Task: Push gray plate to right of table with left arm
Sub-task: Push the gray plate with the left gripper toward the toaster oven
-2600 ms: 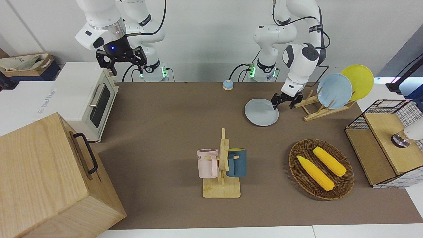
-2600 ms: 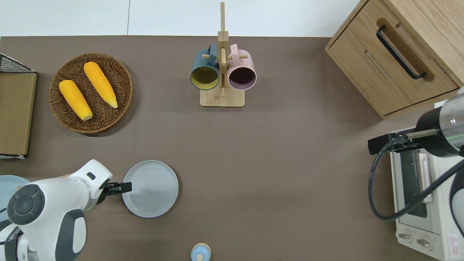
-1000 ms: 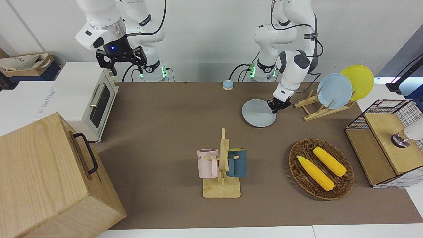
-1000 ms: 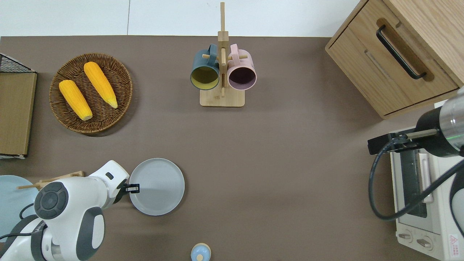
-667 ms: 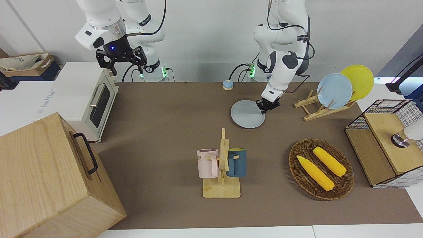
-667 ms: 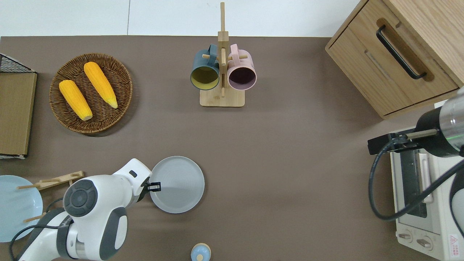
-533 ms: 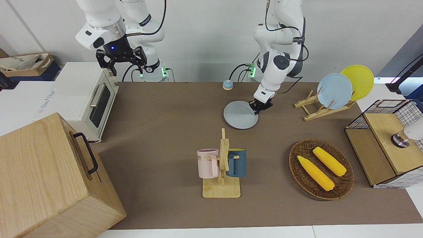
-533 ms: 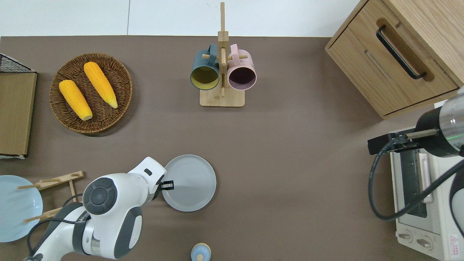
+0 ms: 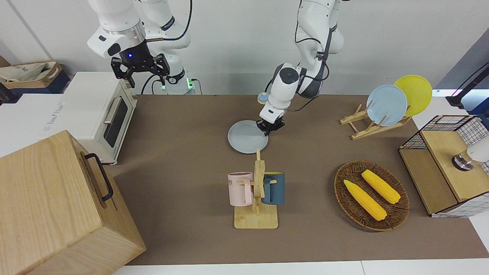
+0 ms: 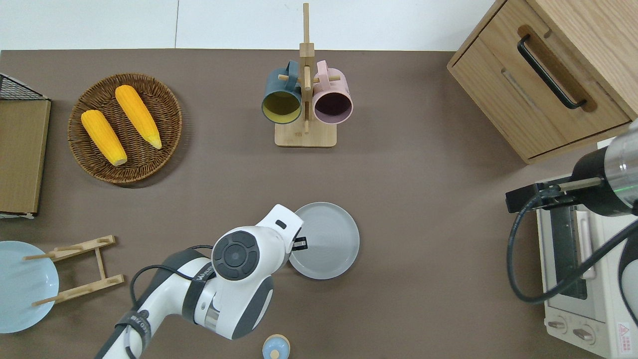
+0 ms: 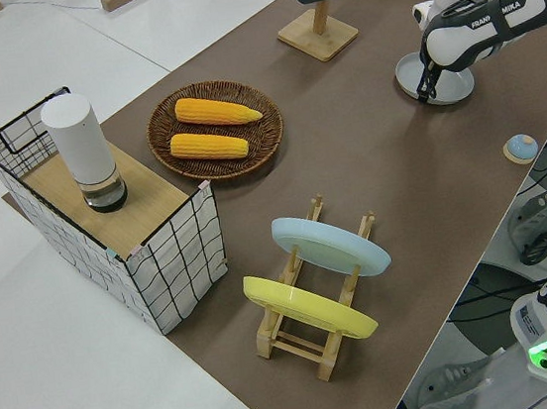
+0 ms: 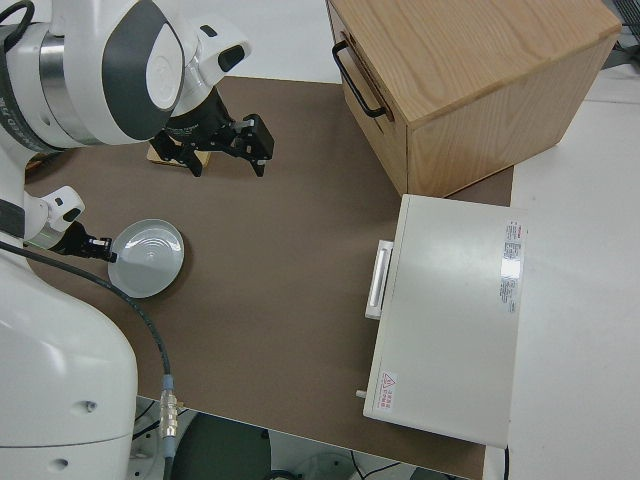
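Left gripper [image 10: 300, 243], fingers pressed together, is bearing against the gray plate [image 10: 326, 239]. That plate is sitting mid-table [image 10: 423, 209] now, having travelled from beside the plate rack [image 10: 75, 269]; push is progressing, incomplete.

So the table [image 10: 423, 279] is brown with white edges, and plenty sits on it. The gray plate [image 10: 326, 242] lies flat near the middle. At its 12 o'clock there's the mug stand [image 10: 305, 134], at 10 o'clock the corn basket [image 10: 172, 124], at 9 o'clock the plate rack [image 10: 60, 255], and at 2 o'clock the wooden cabinet [image 10: 538, 80].
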